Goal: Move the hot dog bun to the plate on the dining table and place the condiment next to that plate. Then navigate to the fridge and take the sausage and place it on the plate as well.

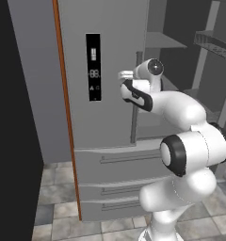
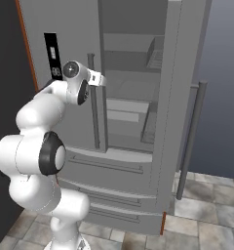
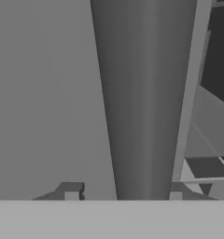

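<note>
Right up against the hand camera sits the left door's handle, between the pincer tips, which look about to clamp it so the fridge opens wider. Can't spot the sausage inside yet.

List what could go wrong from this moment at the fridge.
1. The gripper straddles the left door's vertical handle with jaws not visibly tight; a pull could slip off.
2. The right fridge door already stands open; the arm's elbow sits close to the fridge drawers and could bump them while swinging.
</note>
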